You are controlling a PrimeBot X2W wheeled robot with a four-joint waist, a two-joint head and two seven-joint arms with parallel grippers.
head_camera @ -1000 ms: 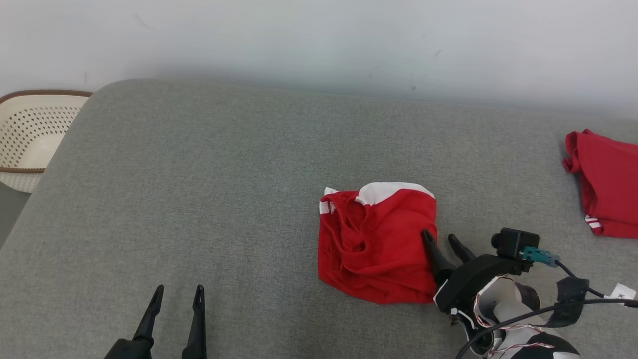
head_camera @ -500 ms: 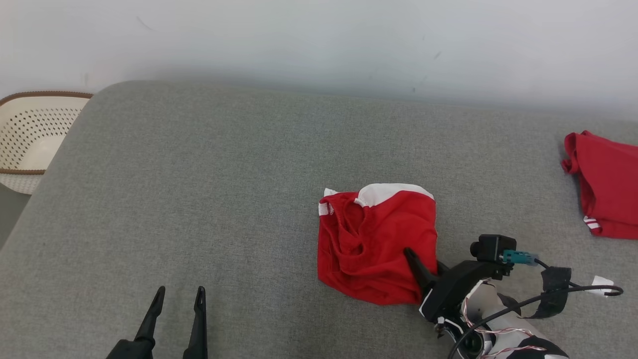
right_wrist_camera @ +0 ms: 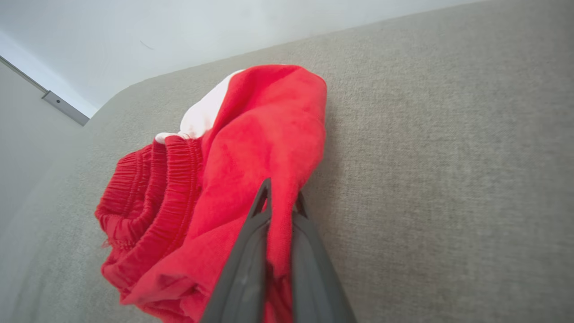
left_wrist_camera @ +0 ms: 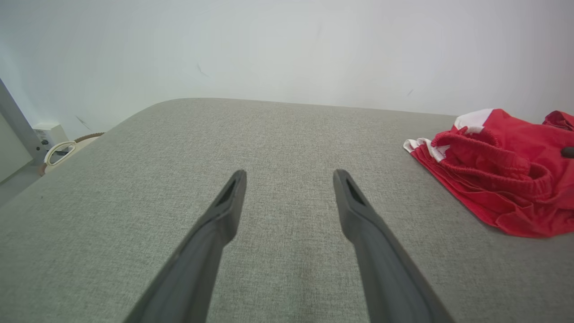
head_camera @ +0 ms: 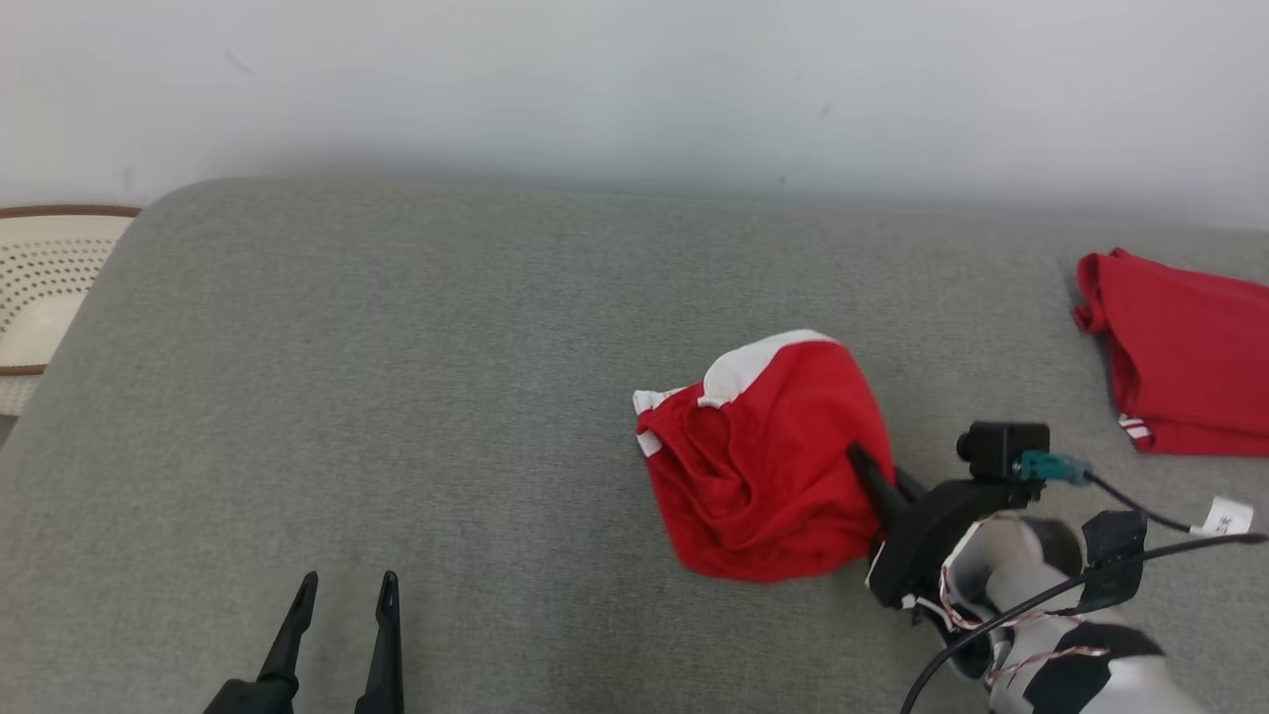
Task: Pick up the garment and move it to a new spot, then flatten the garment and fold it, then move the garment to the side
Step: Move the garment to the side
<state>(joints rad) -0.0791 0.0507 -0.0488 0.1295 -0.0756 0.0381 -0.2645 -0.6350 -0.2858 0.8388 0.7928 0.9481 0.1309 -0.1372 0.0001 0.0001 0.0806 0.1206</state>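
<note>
On grey cushion (head_camera: 397,347): rumpled red garment (head_camera: 763,466), white trim, elastic waistband.

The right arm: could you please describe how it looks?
The right gripper has long, tapered black jaws on a black mount carrying a small black camera with a teal plug; the white-and-black wrist bears a black cable and red-white wires.

The garment (head_camera: 768,466) in the black right gripper (right_wrist_camera: 282,193) is showing bright red with a white panel. Right of that gripper, the second garment (head_camera: 1180,367) is showing red, white-striped trim. The cushion (head_camera: 397,397) is reading grey; the basket (head_camera: 40,288) is showing cream, perforated, brown-rimmed.
</note>
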